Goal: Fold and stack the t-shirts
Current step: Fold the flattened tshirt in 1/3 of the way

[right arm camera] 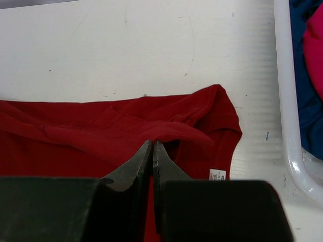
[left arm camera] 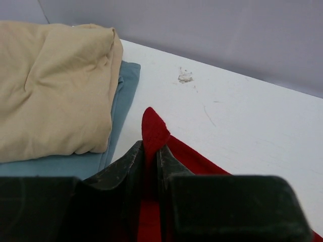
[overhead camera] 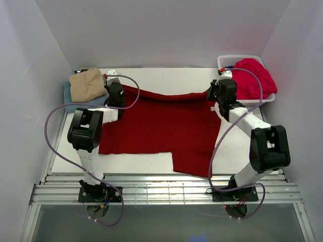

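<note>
You are looking at a white table (overhead camera: 166,75) closed in by pale grey walls (overhead camera: 161,30) at the back and on both sides, with ribbed metal rails (overhead camera: 166,194) running along the near edge where both arm bases are bolted. Purple cables (overhead camera: 50,131) loop out from each arm. The tabletop is matt and lightly scuffed, and the left wrist view shows a small greyish smudge (left arm camera: 185,75) near the back wall. The dark red t-shirt (overhead camera: 161,128) lies spread across the middle of the table, its near part flat and one lower corner reaching toward the near edge on the right. Its far edge is raised and sags between the two arms. Your left gripper (left arm camera: 150,151) is clamped on a peak of that red cloth at the far left corner. Your right gripper (right arm camera: 152,146) has its fingers pressed together on a thin fold at the far right corner, beside a small white label (right arm camera: 217,175). In the far left corner of the table, the folded tan t-shirt (overhead camera: 87,84) sits on top of the light blue t-shirt (overhead camera: 67,96), whose edge shows beneath it. In the far right corner stands a white lattice basket (overhead camera: 229,60). It holds the bunched pinkish-red t-shirt (overhead camera: 255,78), and the deep blue t-shirt (right arm camera: 303,75) shows beside it in the right wrist view.
</note>
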Motion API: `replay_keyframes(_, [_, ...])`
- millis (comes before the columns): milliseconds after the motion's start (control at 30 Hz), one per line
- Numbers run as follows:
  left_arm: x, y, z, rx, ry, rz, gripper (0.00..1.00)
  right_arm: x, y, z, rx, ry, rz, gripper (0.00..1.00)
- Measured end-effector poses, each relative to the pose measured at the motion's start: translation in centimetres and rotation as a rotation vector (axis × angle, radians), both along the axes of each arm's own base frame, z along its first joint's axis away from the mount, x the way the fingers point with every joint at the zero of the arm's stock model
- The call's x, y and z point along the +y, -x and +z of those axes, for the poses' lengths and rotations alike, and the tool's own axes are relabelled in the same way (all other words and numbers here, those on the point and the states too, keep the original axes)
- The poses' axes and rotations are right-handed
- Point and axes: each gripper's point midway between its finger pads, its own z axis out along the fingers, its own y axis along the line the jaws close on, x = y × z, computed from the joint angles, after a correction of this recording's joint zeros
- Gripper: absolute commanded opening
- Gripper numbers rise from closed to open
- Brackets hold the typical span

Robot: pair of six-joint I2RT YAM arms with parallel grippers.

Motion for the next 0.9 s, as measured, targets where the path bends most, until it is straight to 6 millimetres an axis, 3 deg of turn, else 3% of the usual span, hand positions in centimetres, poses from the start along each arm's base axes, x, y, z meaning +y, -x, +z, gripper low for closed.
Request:
replay_keyframes(433, [0.7,3.3,-4.1,0.100,-0.063,0.076,0.27,-0.3,2.8,-1.5,0.057,0.021,0.013,0.08])
replay_keyframes(667, [0.7,4.1,-4.9,0.141,-0.090,0.100,0.27,-0.3,4.2,-1.9,0.078,0.027,0.016,0.08])
replay_keyframes(767, [0.6,4.4,-5.5,0.180,-0.111,0.106,0.40,-0.3,4.7,-2.4,0.103,0.034,0.017,0.08])
replay_keyframes(833, [0.4,4.1,-5.8,0.214,-0.131,0.117,0.53,-0.3,4.9,-2.7,0.116,0.040,0.014,0.08])
replay_keyframes(867, [0.3,3.9,-6.0,0.231,-0.140,0.127,0.64,-0.3,5.0,-2.8,0.122,0.044,0.012,0.08])
replay_keyframes(900, [0.3,3.7,-6.1,0.247,-0.150,0.137,0.82,-0.4,5.1,-3.0,0.131,0.048,0.010,0.08])
